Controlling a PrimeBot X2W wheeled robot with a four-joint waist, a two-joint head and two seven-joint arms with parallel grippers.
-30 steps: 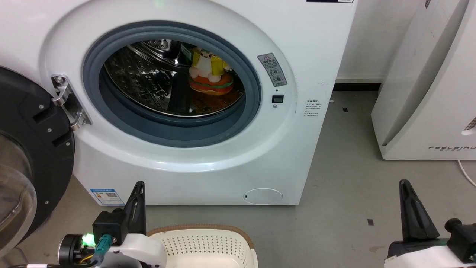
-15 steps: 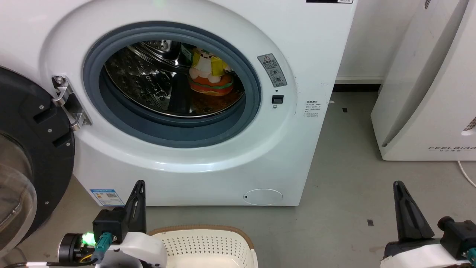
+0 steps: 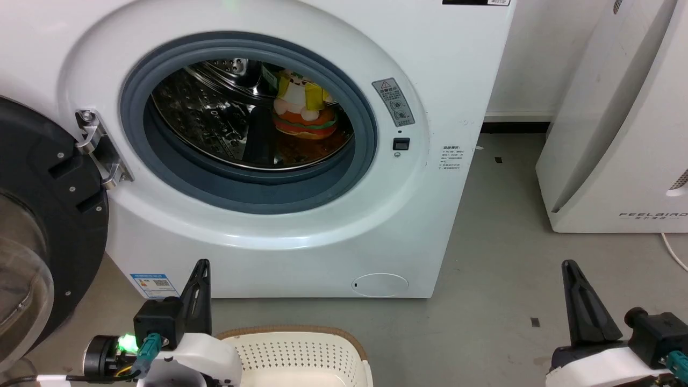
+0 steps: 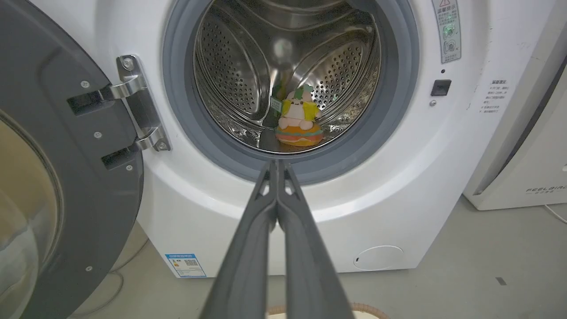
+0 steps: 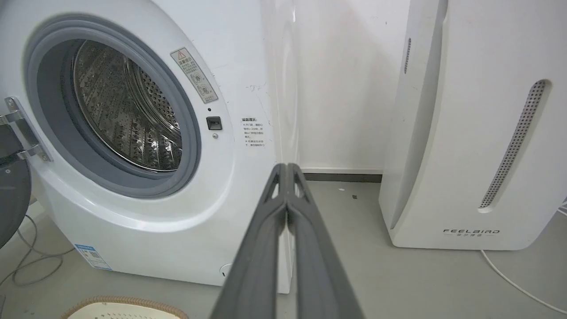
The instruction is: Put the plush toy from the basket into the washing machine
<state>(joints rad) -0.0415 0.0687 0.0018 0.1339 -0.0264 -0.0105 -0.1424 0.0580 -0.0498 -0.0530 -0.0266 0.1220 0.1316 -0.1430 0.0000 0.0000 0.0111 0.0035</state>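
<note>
The plush toy [image 3: 302,110] [image 4: 298,124], a yellow figure on an orange burger, sits upright inside the steel drum of the washing machine [image 3: 446,70] [image 4: 487,146] [image 5: 248,79]. The black-framed door [image 3: 37,215] [image 4: 57,146] hangs open at the left. The cream basket [image 3: 301,352] with its brown rim stands on the floor in front, and the part of it in view holds nothing; its rim also shows as basket [image 5: 119,308]. My left gripper [image 3: 201,266] [image 4: 277,165] is shut on nothing, low beside the basket. My right gripper [image 3: 568,266] [image 5: 287,167] is shut on nothing at the lower right.
A white appliance reading FEELBIRD [image 3: 618,134] [image 5: 478,133] stands to the right of the washer, a white cable [image 5: 518,283] trailing from it. Grey floor [image 3: 500,258] lies between them. Cables [image 5: 31,261] lie on the floor under the open door.
My right gripper has slid a little to the left in the head view. The left gripper, the toy and the basket have stayed put.
</note>
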